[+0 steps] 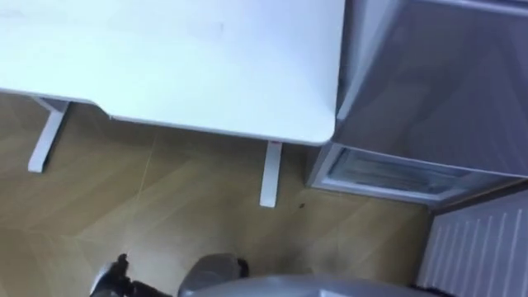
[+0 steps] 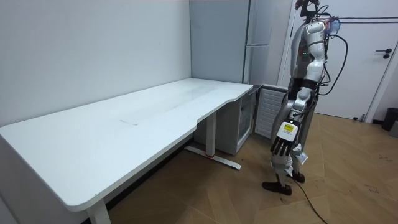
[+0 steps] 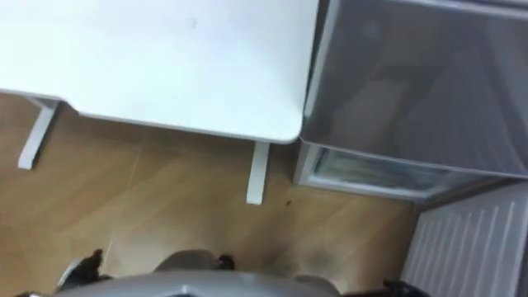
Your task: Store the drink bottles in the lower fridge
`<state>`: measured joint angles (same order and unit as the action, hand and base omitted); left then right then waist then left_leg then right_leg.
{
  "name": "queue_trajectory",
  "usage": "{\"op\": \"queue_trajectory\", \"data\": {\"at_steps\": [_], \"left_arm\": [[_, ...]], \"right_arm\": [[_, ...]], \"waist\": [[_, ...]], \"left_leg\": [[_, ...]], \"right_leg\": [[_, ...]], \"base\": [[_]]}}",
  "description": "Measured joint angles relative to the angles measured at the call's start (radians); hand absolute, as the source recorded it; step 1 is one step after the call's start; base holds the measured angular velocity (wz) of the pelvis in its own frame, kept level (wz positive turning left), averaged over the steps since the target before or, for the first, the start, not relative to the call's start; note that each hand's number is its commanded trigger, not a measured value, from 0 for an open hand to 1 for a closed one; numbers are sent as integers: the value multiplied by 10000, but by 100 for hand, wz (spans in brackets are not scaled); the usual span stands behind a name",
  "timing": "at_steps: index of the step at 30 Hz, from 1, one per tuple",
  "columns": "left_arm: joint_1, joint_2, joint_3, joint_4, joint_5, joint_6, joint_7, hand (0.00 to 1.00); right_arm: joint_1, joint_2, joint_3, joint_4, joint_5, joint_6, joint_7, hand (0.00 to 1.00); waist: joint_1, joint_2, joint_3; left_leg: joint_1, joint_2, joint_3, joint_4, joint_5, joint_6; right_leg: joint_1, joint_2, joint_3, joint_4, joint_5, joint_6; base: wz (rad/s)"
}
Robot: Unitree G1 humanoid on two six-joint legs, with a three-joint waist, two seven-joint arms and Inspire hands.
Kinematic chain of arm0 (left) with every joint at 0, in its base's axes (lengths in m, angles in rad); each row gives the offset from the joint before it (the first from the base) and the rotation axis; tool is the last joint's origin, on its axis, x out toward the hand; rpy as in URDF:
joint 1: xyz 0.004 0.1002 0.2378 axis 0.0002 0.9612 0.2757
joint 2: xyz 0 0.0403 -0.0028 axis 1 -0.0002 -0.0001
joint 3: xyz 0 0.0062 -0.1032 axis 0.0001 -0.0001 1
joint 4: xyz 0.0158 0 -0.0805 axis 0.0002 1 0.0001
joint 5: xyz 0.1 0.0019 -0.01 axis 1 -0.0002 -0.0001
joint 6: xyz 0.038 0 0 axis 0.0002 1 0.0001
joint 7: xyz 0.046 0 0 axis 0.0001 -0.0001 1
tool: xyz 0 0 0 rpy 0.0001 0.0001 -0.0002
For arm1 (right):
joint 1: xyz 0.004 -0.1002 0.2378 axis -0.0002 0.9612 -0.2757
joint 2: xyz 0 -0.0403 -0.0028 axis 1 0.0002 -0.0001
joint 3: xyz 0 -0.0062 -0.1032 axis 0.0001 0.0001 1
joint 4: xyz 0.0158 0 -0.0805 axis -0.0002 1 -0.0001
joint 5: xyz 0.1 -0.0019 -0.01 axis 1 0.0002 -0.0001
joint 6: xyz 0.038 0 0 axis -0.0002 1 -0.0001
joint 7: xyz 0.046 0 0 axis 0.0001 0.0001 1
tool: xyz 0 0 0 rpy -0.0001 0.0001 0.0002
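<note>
Standing on the wood floor (image 1: 165, 206) by the corner of the white surface (image 1: 165, 66), the robot faces the grey fridge (image 1: 437, 82). The lower fridge (image 1: 388, 177) stands open, its ribbed white door (image 1: 483, 247) swung to the right. The left hand (image 2: 281, 144) hangs at the robot's side, fingers relaxed, grasping nothing. A yellow label (image 2: 286, 130) above it is too small to read. Where the drinks are cannot be told.

Long white desk (image 2: 93, 143) seen set along a pale grey wall (image 2: 81, 50), its white leg (image 1: 271, 173) planted on the wooden floor (image 1: 165, 214), white door (image 2: 367, 74) seen closed at the room view's right, small dark object (image 2: 392, 118) stood near it, too small to be identified.
</note>
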<state>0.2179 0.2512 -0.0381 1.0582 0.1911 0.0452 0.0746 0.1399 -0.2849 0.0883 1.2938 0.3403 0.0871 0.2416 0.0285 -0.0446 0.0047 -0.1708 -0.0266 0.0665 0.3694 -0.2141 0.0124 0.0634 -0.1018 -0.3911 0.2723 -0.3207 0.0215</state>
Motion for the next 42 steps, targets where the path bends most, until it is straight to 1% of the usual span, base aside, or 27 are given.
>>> {"op": "queue_trajectory", "data": {"at_steps": [1,3,5,7,9,13,15,16,17,20,22,23,24,25,27,28,29,31,33,34,35,36,37,39,40,42], "left_arm": [[33,-43,44,1,8,10,-6,0],[183,-142,286,16,3,36,-68,0],[251,-219,371,29,3,154,-79,0],[275,-324,395,56,5,205,-144,0],[281,-438,570,239,11,245,-269,0],[325,-452,854,258,43,420,-458,0],[331,-515,1239,439,349,439,-474,0],[357,-517,1321,443,367,452,-474,0],[363,-525,1541,442,367,468,-471,0],[387,-554,1865,441,367,518,-431,0],[366,-601,2088,442,368,590,-396,0],[323,-646,2214,442,363,595,-380,0],[301,-658,2299,490,363,590,-391,0],[298,-658,2336,538,363,596,-392,0],[155,-658,2384,559,362,577,-398,0],[135,-658,2449,578,362,578,-406,0],[146,-658,2658,585,367,572,-431,0],[238,-632,2789,576,367,571,-418,0],[267,-603,2974,508,363,545,-399,0],[253,-597,3010,506,354,540,-379,0],[232,-586,3027,506,355,529,-334,0],[232,-585,3115,473,366,516,-325,0],[248,-585,3136,447,368,496,-288,0],[262,-583,3137,395,382,323,-73,0],[260,-577,3137,400,387,299,-23,0],[281,-544,3137,174,388,232,25,0]], "right_arm": [[2,27,-82,25,0,5,1,0],[22,53,-270,81,-75,32,22,0],[35,74,-349,76,-227,96,22,0],[3,76,-459,54,-366,172,14,0],[5,92,-522,33,-403,245,15,0],[86,157,-715,38,-402,333,10,0],[197,230,-968,30,-399,382,-24,0],[202,259,-1075,17,-400,381,-47,0],[236,317,-1236,-11,-367,376,-110,0],[305,359,-1513,-66,-320,382,-203,0],[241,455,-1708,-76,-303,380,-354,0],[132,519,-1788,-95,-307,385,-487,0],[-4,545,-1908,-110,-308,388,-562,0],[-53,544,-1941,-157,-315,387,-592,0],[-235,533,-2332,-559,-353,350,-985,0],[-299,521,-2475,-664,-402,335,-1077,0],[-341,487,-2778,-1028,-499,342,-1206,0],[-442,344,-3150,-1561,-642,329,-1432,0],[-551,116,-3626,-2580,-1121,307,-1864,0],[-545,52,-3684,-2994,-1236,323,-1995,0],[-544,-68,-3838,-3906,-1371,297,-2217,0],[-475,-149,-4053,-4930,-1618,257,-2431,0],[-434,-156,-4226,-5496,-1750,233,-2526,0],[-420,-285,-4624,-7258,-1939,-151,-3041,0],[-420,-338,-4650,-7569,-1940,-247,-3190,0],[-296,-383,-4781,-9157,-2275,-291,-3660,0]], "waist": [[-21,30,22],[-44,39,40],[-99,92,84],[-147,157,76],[-154,179,77],[-194,218,45],[-195,187,58],[-199,184,60],[-206,143,45],[-179,160,31],[-178,156,21],[-159,110,-9],[-175,109,-5],[-178,109,-5],[-204,49,-40],[-222,32,-42],[-243,-19,-42],[-257,-81,-46],[-399,-190,-40],[-453,-216,-40],[-601,-269,10],[-720,-318,9],[-751,-341,7],[-756,-401,-2],[-767,-424,-2],[-876,-490,-37]], "left_leg": [[85,-10,8,-51,0,0],[330,-13,74,-170,-6,-1],[476,-4,75,-191,-41,-8],[542,32,101,-233,-81,-1],[677,139,147,-244,-91,3],[819,145,243,-254,-96,-5],[1072,162,331,-345,-92,-8],[1140,162,356,-370,-93,-8],[1202,163,386,-393,-94,-7],[1285,180,450,-411,-90,-4],[1306,217,534,-407,-91,-4],[1311,260,643,-402,-92,-5],[1312,291,696,-393,-93,-7],[1308,297,704,-385,-92,-6],[1326,332,793,-362,-89,-3],[1333,333,842,-360,-89,-3],[1388,330,883,-400,-87,0],[1523,323,936,-441,-88,1],[1517,312,948,-448,-88,2],[1469,318,952,-434,-88,2],[1438,323,953,-436,-88,2],[1436,324,973,-455,-90,0],[1455,324,982,-490,-90,-1],[1488,353,1151,-600,-91,-6],[1489,360,1187,-620,-90,-8],[1479,353,1245,-712,-90,-9]], "right_leg": [[58,-6,12,-4,2,4],[220,-14,80,-21,25,31],[412,16,77,-143,83,44],[483,42,117,-174,126,49],[557,80,318,-198,179,52],[669,142,396,-259,261,29],[870,170,530,-383,323,22],[920,169,582,-388,322,23],[972,171,618,-419,326,29],[1041,192,718,-506,380,30],[1021,221,831,-517,398,19],[962,232,903,-529,409,3],[956,254,932,-578,433,-8],[959,266,953,-603,443,-12],[968,313,1145,-697,494,-11],[970,315,1167,-703,497,-10],[981,307,1217,-699,498,-8],[1037,296,1363,-702,500,-2],[999,292,1409,-699,500,4],[944,293,1414,-689,500,3],[906,296,1422,-703,500,3],[891,298,1448,-711,500,3],[882,297,1481,-709,500,3],[767,313,1706,-681,512,-7],[749,313,1723,-672,526,-10],[673,314,1864,-689,551,-7]], "base": [[0],[-9],[-6],[-9],[-16],[-12],[-13],[-13],[-9],[-9],[-17],[-21],[-20],[-10],[-10],[-13],[-14],[-16],[-7],[0],[0],[-4],[-15],[-26],[-19],[-14]]}}
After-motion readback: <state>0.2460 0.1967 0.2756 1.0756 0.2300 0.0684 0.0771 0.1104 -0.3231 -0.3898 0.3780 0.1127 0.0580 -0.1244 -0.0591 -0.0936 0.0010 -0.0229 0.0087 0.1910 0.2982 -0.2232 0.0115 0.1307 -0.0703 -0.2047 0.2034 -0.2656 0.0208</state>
